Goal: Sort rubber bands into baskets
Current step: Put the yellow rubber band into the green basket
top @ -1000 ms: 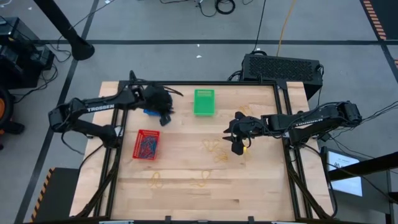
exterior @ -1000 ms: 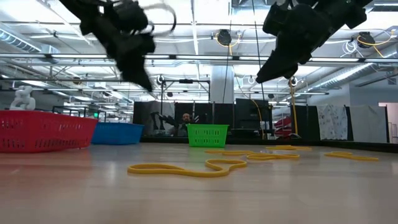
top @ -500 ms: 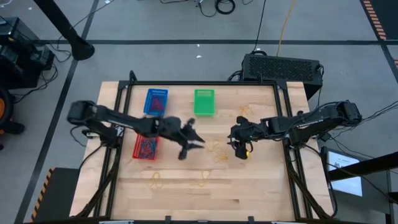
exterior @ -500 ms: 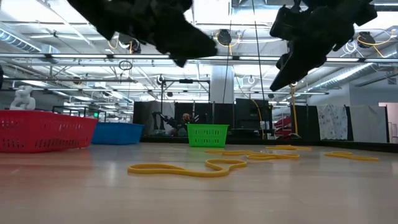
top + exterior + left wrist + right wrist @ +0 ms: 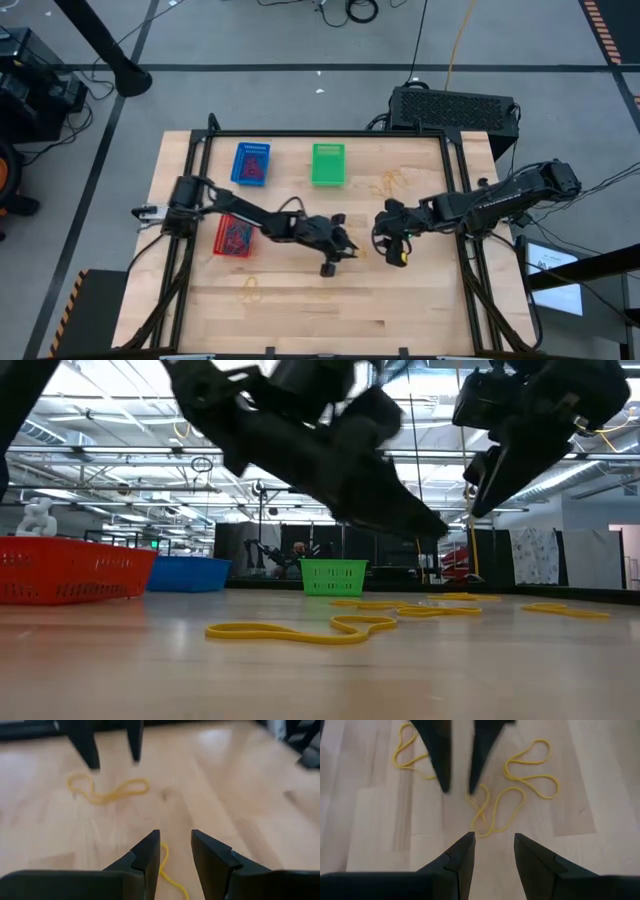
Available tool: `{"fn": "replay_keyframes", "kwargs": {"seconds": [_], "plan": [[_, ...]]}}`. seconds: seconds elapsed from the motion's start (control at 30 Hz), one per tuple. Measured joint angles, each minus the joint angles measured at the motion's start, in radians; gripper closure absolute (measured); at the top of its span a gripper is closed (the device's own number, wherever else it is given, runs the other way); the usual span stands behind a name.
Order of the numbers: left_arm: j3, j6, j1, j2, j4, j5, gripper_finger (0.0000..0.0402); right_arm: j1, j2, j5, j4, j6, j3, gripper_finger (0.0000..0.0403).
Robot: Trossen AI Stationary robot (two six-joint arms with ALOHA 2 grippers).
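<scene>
Yellow rubber bands [image 5: 352, 247] lie flat on the wooden table's middle between my two grippers; in the right wrist view they are loops [image 5: 496, 815]. My left gripper [image 5: 345, 248] [image 5: 175, 840] is open and hangs low over one yellow band [image 5: 164, 862], touching nothing. My right gripper [image 5: 383, 240] [image 5: 492, 840] is open just right of it, above the same bands, with nothing between its fingers. The blue basket [image 5: 250, 163] and green basket [image 5: 328, 163] stand at the far side. The red basket [image 5: 236, 235], holding bands, stands at the left.
More yellow bands lie at the far right [image 5: 386, 182] and near the front edge [image 5: 250, 290]. A black box with a grille [image 5: 452, 106] sits beyond the table's far right corner. The two grippers' fingertips are close together over the table's middle.
My left gripper has swung from above the blue basket toward the table's right and near edge, and has come down low over the yellow bands in the middle, staying open. The blue basket now shows uncovered. My right gripper has tipped a little further down.
</scene>
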Motion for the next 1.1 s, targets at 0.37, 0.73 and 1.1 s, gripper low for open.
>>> {"fn": "replay_keyframes", "kwargs": {"seconds": [0.37,0.73,1.1], "plan": [[0.195,0.002,0.008,0.177,-0.196,-0.001,0.0283,0.042,0.000,0.004,-0.001,-0.010,0.000,0.0273],[0.209,0.018,0.014,0.185,-0.326,-0.063,0.0290,0.041,0.000,0.004,0.000,-0.010,0.000,0.0273],[0.203,0.053,0.028,0.115,-0.366,-0.088,0.0397,0.041,0.000,0.004,0.002,-0.008,0.000,0.0273]]}}
